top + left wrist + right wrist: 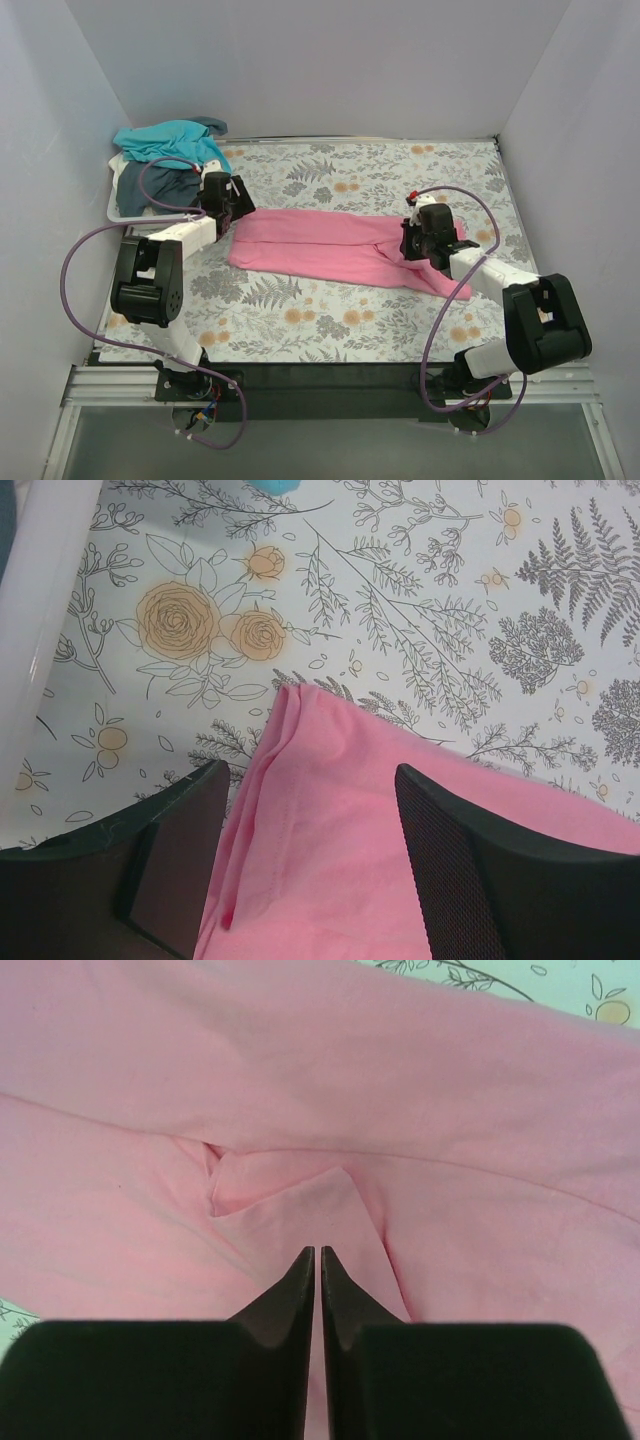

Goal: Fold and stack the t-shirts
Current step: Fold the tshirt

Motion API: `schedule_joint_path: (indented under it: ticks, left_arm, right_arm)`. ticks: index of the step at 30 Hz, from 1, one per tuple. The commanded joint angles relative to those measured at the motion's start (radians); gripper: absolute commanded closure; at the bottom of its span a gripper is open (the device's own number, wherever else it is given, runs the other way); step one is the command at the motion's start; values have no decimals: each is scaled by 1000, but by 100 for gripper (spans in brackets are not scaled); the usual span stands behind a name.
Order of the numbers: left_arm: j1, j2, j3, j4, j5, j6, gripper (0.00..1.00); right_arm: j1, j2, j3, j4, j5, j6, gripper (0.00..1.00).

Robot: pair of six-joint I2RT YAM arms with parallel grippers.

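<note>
Mid-fold on the pink t-shirt [330, 245]: my right gripper [318, 1251] is shut just above its cloth, my left gripper [310, 775] gapes astride its edge; next, clamp left

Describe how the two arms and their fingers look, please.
Both the left arm and the right arm have white links with bulky black joint housings. A purple cable loops along each. The left fingers are broad, flat black pads, one with fine mesh texture; the right fingers taper to black points.

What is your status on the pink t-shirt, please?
Left gripper open over pink t-shirt, left end. Right gripper shut at right end, grip unconfirmed. Teal t-shirt, grey t-shirt in basket. Nothing blocking.
</note>
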Motion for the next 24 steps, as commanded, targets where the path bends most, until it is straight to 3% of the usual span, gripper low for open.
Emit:
schedule_joint_path:
  ticks: [1,9,24]
  left_arm:
    - [-3,-32,-15,9,0,3,38]
    - [-3,-47,-24,8,7,4,37]
    - [-4,-38,-23,8,11,6,37]
  right_arm:
    - [8,3,-11,-8,31,0,97]
    - [8,54,29,-6,67,1,70]
    - [8,143,93,32,39,1,62]
